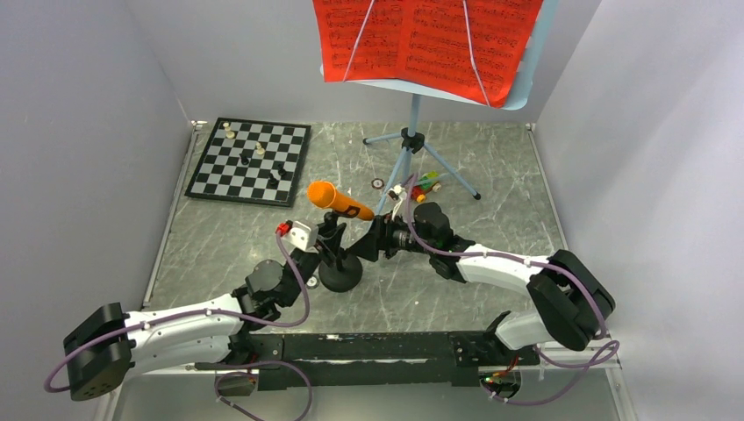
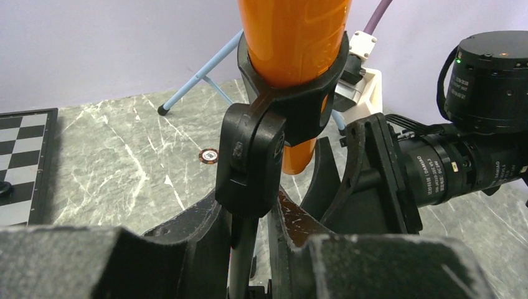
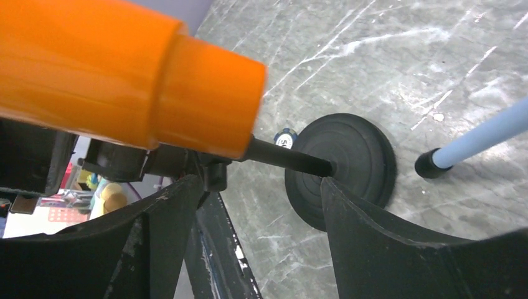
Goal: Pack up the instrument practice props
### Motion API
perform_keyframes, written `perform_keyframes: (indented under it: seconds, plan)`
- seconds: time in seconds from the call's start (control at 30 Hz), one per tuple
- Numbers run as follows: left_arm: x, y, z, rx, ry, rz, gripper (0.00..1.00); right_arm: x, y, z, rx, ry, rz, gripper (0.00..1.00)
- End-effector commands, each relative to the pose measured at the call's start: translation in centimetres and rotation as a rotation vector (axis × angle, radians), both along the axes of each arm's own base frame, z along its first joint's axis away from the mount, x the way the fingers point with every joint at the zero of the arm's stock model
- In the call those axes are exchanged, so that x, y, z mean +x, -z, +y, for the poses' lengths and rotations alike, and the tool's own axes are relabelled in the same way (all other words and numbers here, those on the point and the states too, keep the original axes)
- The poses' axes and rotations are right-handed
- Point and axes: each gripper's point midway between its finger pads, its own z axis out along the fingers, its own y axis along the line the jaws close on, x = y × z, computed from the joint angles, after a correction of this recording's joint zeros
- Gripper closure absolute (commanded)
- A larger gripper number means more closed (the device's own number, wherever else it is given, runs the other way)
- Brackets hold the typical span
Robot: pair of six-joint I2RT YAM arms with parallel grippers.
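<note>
Grey marbled bench (image 1: 491, 263) inside pale walls. From above, the blue music stand (image 1: 410, 132) carrying red sheets (image 1: 421, 39) rises at upper centre, and the orange microphone (image 1: 338, 201) sits tilted in its black stand (image 1: 340, 274) at centre. Left wrist view: the left fingers (image 2: 193, 243) clasp the stand's thin stem below the clip. Right wrist view: the right fingers (image 3: 386, 237) are spread apart, released, with the microphone's end just above them.
</note>
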Motion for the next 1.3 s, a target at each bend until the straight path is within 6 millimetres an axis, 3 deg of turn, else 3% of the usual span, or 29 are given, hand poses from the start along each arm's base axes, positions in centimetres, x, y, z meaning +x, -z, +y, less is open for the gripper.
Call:
perform_keyframes:
  seconds: [0.0, 0.27, 0.63, 0.73, 0.87, 1.0, 1.27]
  plan:
    - [0.4, -1.5, -0.3, -0.013, -0.024, -0.007, 1.0, 0.2, -3.1, 1.6, 0.089, -0.046, -0.089, 0.26]
    - [1.2, -1.0, -0.5, 0.0, -0.061, 0.039, 1.0, 0.0, -3.2, 2.2, 0.074, -0.059, -0.113, 0.3]
    - [1.0, -0.6, -0.7, 0.002, -0.048, 0.051, 1.0, 0.1, -2.7, 3.3, 0.056, -0.074, -0.123, 0.6]
    - [1.0, -0.4, -0.7, 0.003, -0.047, 0.054, 1.0, 0.1, -2.6, 3.4, 0.049, -0.078, -0.133, 0.71]
    - [1.0, -0.2, -0.7, 0.006, -0.051, 0.058, 1.0, 0.1, -1.8, 3.2, 0.006, -0.077, -0.152, 1.0]
    - [1.0, 0.3, -0.6, 0.018, -0.053, 0.068, 1.0, 0.2, -0.6, 2.4, -0.097, -0.034, -0.233, 1.0]
    - [1.0, 1.4, -0.7, 0.035, -0.053, 0.093, 1.0, 0.8, 1.0, 0.0, -0.349, 0.078, -0.57, 1.0]
